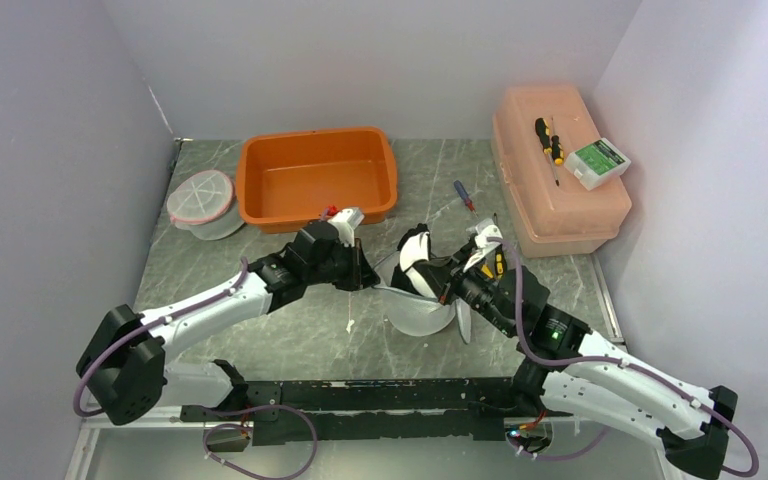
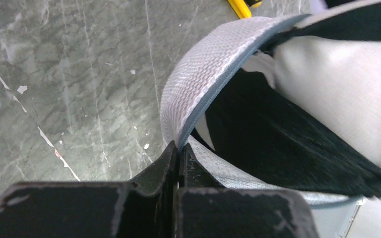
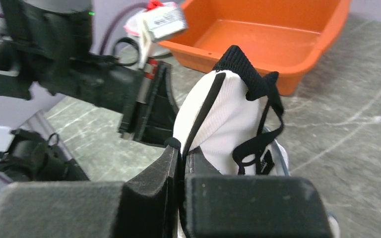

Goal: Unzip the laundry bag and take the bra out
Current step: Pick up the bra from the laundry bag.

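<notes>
The white mesh laundry bag lies open at mid-table, its grey zipper edge gaping. My left gripper is shut on the bag's zipper rim. The bra, white with black trim and straps, stands lifted partly out of the bag's mouth. My right gripper is shut on the bra's black-edged side, just right of the left gripper. In the left wrist view the bra shows inside the opening, white over black.
An orange tub sits behind the bag. A round mesh container stands at the back left. A peach toolbox at the right carries a screwdriver and a small box. A loose screwdriver lies between tub and toolbox.
</notes>
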You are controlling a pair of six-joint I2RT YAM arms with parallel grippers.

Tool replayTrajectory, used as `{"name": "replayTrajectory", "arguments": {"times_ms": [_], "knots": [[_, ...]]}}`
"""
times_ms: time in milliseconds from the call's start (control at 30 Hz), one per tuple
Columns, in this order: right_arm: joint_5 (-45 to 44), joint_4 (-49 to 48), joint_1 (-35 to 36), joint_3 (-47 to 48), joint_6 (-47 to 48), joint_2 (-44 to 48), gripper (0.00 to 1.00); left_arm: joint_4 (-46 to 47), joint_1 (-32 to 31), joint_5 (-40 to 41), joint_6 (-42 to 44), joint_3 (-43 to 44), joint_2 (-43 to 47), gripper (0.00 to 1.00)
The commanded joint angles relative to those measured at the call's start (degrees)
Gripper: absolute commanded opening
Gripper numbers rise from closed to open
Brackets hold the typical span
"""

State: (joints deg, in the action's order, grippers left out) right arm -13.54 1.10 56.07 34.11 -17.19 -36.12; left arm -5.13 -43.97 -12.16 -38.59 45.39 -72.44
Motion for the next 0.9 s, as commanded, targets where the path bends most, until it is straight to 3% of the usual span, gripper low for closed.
{"name": "replayTrajectory", "arguments": {"times_ms": [0,67,367,867], "knots": [[9.53,-5.62,-0.26,4.93,-2.63,-0.88,0.00,1.94,0.27,0.08,0.50,2.90,-1.51,0.03],[11.32,-5.22,-0.24,5.13,-3.21,-2.67,0.00,2.13,0.26,-0.55,0.29,4.62,-2.03,0.03],[0.55,2.54,-0.34,1.49,-3.53,-6.41,0.00,-1.56,0.21,2.44,2.20,7.12,-0.92,0.03],[6.09,-2.83,-0.32,-6.35,-6.57,-11.91,0.02,1.57,0.21,2.36,0.50,0.58,-2.77,0.03]]}}
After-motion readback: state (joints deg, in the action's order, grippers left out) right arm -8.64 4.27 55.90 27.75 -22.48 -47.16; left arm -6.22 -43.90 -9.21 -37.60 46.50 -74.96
